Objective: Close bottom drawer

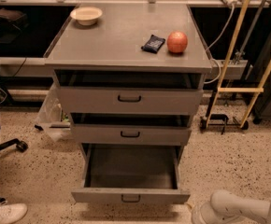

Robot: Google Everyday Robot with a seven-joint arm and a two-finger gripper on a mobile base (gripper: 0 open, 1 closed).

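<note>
The bottom drawer [131, 196] of the grey cabinet [128, 45] stands pulled far out, and its deep grey box [131, 167] is empty. Its plain front carries a small dark loop handle [131, 199]. The two drawers above, top [129, 100] and middle [130, 135], are each out a little. My white arm [233, 206] comes in at the bottom right, and its end [202, 214] sits low beside the bottom drawer's front right corner. The gripper itself is past the lower edge of the view.
On the cabinet top are a white bowl [86, 15], a dark packet [153, 43] and a red apple [177, 42]. A yellow-framed stand [233, 90] is to the right. A plastic bag [53, 118], a chair wheel [19, 146] and a person's shoe [7, 213] are to the left.
</note>
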